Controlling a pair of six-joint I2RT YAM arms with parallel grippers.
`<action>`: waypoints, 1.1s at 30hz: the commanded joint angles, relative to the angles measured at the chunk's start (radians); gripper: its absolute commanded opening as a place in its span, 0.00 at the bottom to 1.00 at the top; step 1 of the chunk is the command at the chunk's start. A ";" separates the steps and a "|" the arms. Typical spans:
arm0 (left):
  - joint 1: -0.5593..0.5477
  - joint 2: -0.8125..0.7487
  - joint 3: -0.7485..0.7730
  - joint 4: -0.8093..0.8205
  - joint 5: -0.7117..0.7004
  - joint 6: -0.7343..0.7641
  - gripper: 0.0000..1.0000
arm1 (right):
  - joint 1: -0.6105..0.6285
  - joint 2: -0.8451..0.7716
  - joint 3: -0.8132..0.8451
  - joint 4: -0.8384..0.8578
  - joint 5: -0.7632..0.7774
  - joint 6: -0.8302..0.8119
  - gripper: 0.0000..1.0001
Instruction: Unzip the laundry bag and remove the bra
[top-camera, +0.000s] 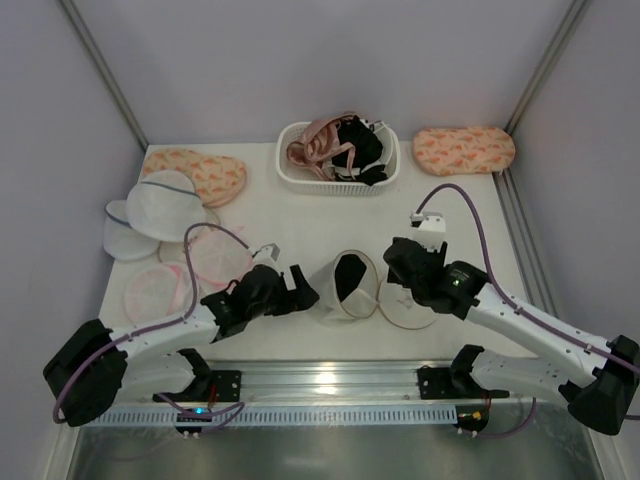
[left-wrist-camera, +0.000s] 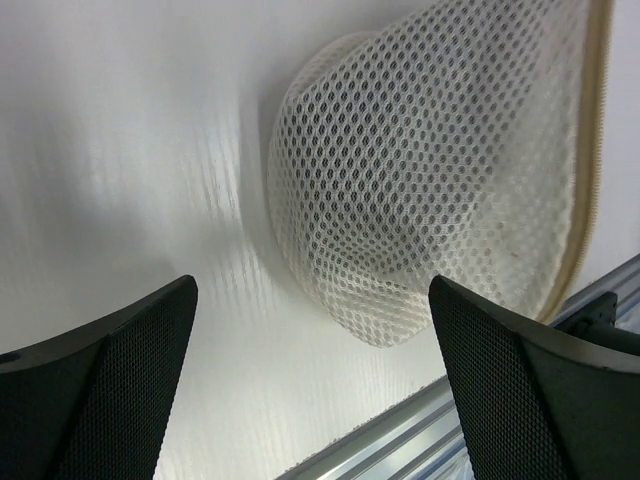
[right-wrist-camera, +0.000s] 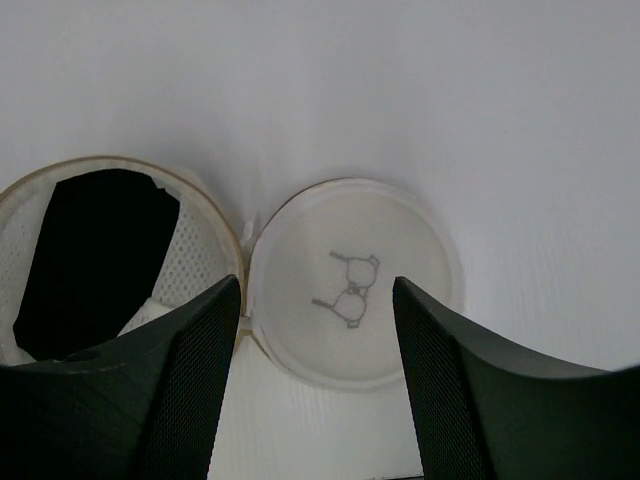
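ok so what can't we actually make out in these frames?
bra: right wrist view shows only a black patch; the laundry bag wall hides the rest, straps included.
Left wrist view: only the bag's mesh outside; its opening faces away.
Top view: zipper pull too small; right arm overlaps the open lid.
basket garments: tangled, too small to count.

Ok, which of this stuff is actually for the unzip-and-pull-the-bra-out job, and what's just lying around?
For the job:
laundry bag, lying open at centre
black bra, inside it

Just lying about:
white basket of bras
orange-patterned pads, one on each side of the basket
white domed bags
pink-rimmed pouches
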 joint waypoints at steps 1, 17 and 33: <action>-0.002 -0.137 -0.005 -0.055 -0.140 -0.029 0.99 | 0.000 0.035 -0.035 0.177 -0.127 -0.088 0.66; -0.025 -0.007 0.217 -0.064 -0.034 0.126 0.96 | 0.000 0.064 -0.078 0.251 -0.189 -0.088 0.64; -0.173 0.300 0.506 -0.282 -0.241 0.289 0.75 | 0.000 0.056 -0.087 0.230 -0.166 -0.075 0.62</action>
